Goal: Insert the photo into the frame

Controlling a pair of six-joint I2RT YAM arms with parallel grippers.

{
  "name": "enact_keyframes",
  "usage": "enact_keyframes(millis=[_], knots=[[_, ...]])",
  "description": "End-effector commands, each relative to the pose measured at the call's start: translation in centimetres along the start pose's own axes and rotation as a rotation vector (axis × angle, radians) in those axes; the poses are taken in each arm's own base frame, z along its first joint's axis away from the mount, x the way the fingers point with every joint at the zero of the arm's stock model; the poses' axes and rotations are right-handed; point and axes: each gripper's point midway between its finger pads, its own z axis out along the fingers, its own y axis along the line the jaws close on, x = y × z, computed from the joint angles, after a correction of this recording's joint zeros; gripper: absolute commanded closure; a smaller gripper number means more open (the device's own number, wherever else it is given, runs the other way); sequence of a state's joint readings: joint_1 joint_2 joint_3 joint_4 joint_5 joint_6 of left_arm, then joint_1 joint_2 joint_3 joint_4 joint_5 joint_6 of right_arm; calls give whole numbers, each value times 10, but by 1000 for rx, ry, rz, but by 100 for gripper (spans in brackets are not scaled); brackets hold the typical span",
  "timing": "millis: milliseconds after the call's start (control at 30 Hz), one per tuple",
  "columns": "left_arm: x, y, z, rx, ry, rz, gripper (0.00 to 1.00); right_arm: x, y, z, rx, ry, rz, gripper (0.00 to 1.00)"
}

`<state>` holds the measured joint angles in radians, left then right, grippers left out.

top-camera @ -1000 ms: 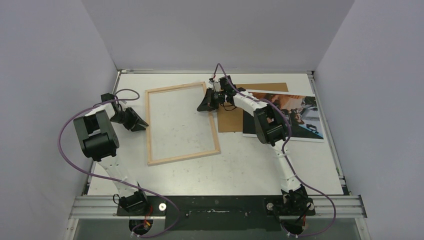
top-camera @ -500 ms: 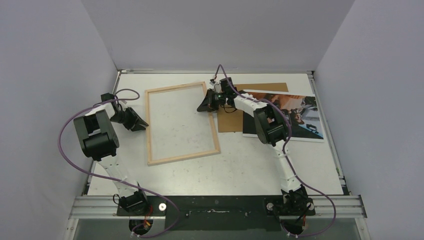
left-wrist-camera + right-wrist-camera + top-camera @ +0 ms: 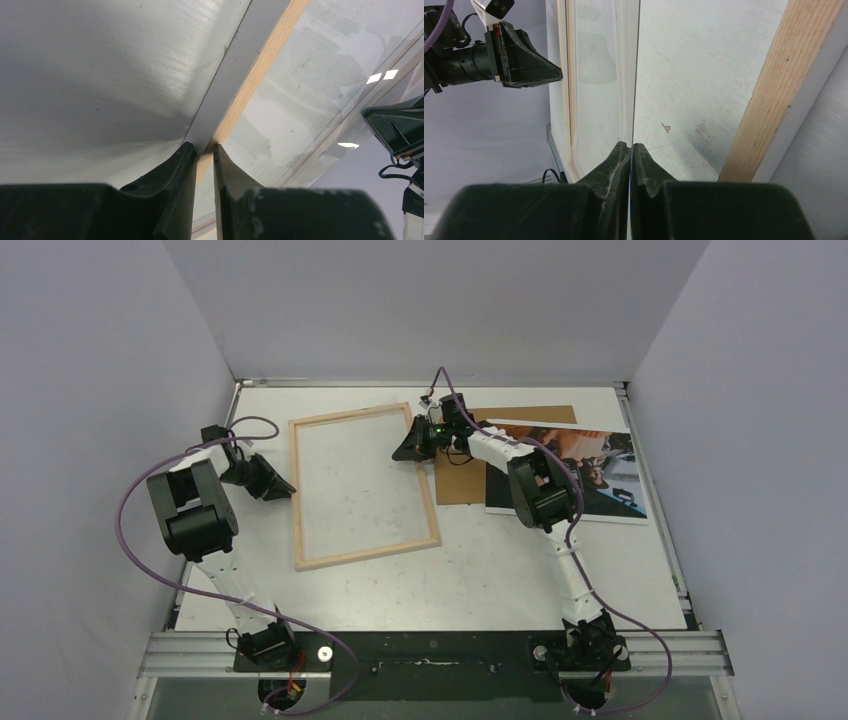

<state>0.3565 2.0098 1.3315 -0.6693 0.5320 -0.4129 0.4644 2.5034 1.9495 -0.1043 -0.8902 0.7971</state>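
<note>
Tabletop (image 3: 500, 570), arm bases at near edge. The frame (image 3: 365, 551) lies left of centre, pale wood side up, slightly skewed. Left claw (image 3: 202, 147) straddles its left rail, jaws narrowed with the rail edge between the tips; cannot tell if they actually clamp. The photo (image 3: 600, 475) lies flat to the right, well apart from the frame, overlapping a brown backing board (image 3: 460, 480). Farther back, right claw (image 3: 630, 146) is at the frame's right rail, closed, pinching the thin edge of a clear sheet (image 3: 320, 90).
</note>
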Motion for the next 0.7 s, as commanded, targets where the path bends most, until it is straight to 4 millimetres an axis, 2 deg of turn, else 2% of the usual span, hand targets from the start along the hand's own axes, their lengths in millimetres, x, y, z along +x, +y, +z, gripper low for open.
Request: enact_keyframes(millis=[0,667], knots=[[-5,5,6,-39,-3,23,84,-40,71,-28,-99,-121,-167,100],[-4,6,11,-44,9,21,84,-34,82,-31,-158,-136,-223,100]])
